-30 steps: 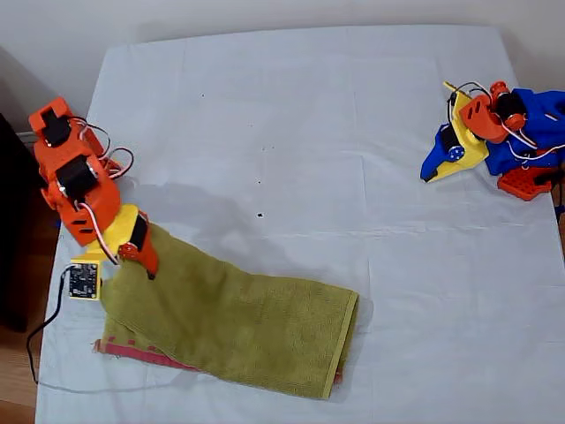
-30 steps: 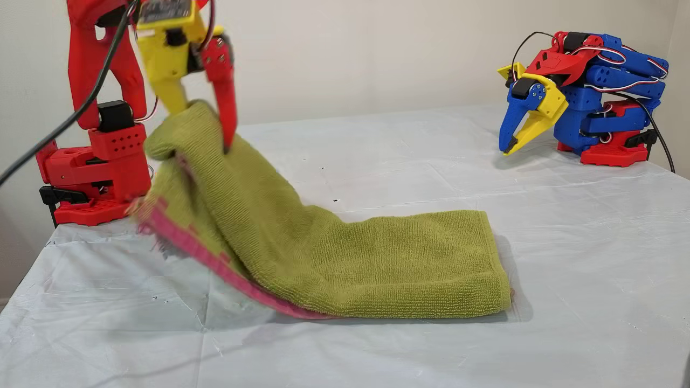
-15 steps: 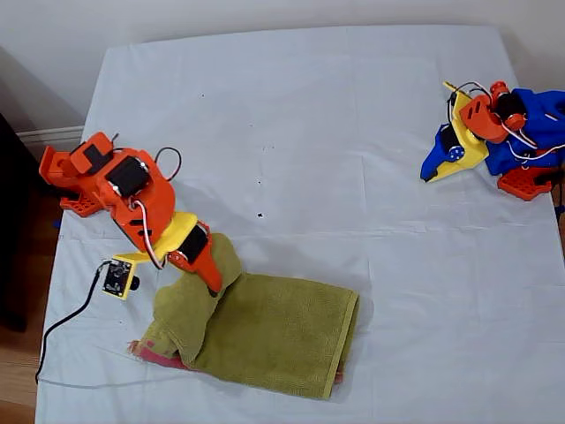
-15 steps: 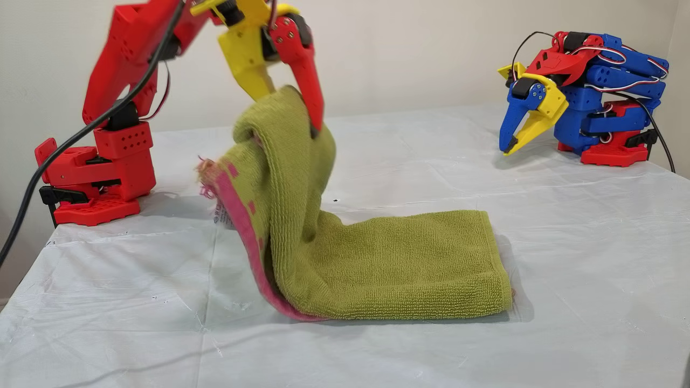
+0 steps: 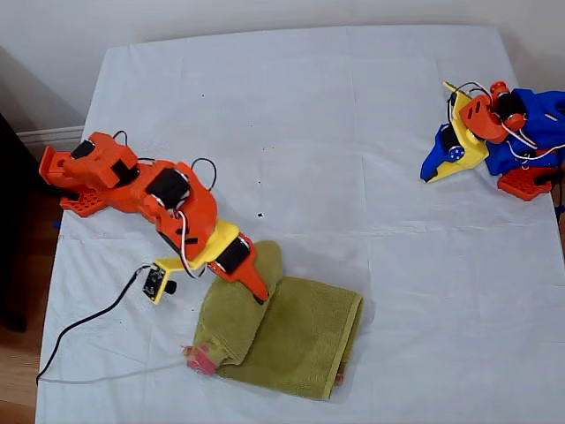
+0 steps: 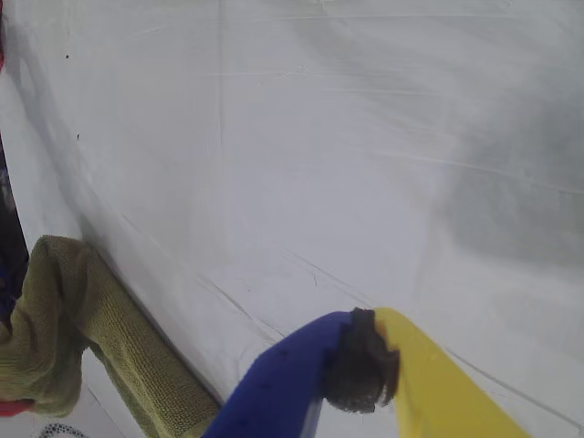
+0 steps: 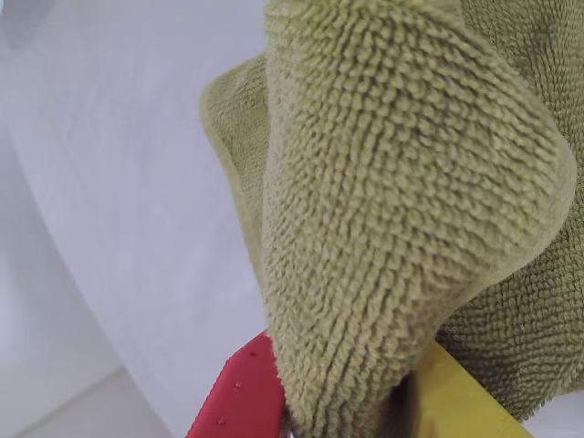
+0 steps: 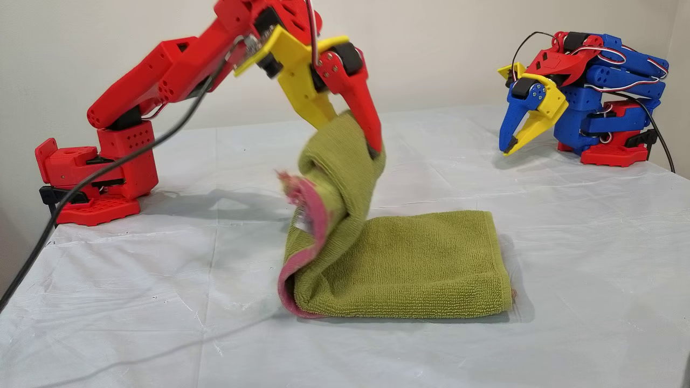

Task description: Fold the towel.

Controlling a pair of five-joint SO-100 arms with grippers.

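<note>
The olive-green towel lies partly folded on the white sheet near the exterior view's bottom centre. One end of the towel is lifted and curls over the flat part, with its pink hem hanging down. My second gripper, red and yellow, is shut on that raised towel end and shows in the exterior view as my second gripper. My first gripper, blue and yellow, is tucked at the exterior view's right, shut and holding nothing. Past the closed tips of my first gripper the towel is far off.
The white table sheet covers the whole table. The second arm's red base stands at the other view's left, and a black cable trails from the arm toward the exterior view's bottom left. The first arm's base is at that view's right.
My second gripper has carried the towel's end toward the exterior view's right, so the lifted part now curls over the flat part. The first arm has not moved.
</note>
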